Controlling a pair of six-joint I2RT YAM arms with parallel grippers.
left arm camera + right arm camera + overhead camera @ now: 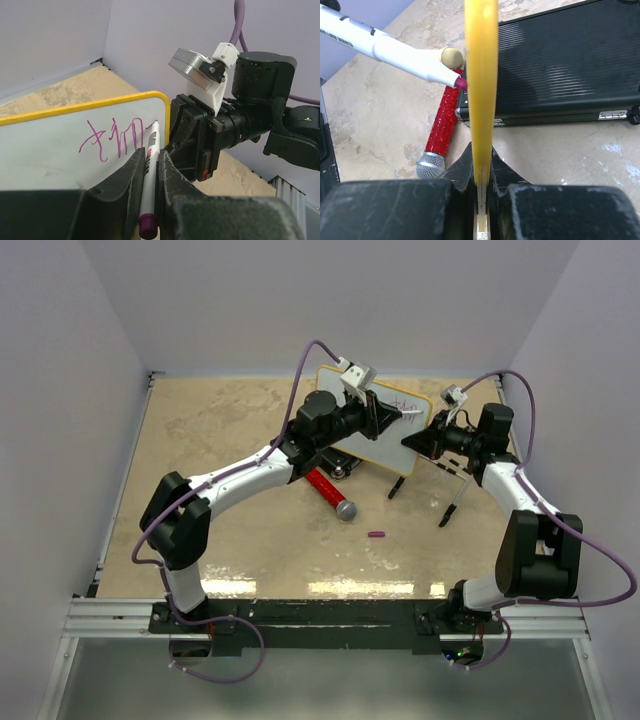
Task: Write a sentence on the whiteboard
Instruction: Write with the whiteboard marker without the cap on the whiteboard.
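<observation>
Whiteboard (481,75): raised over tabletop (220,440), rim clamped in right tool (481,165). Marker (153,135): clamped in left tool (151,156), tip at end of sentence (117,140), near the corner. Light, even pressure recommended; board to be held rigid.

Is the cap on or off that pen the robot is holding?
Off. The marker's bare magenta tip shows, set against the whiteboard. A small purple piece, probably the cap, lies on the table.

Black case (560,65), red microphone (328,490) block under whiteboard (50,150); tabletop (200,440) at left open
</observation>
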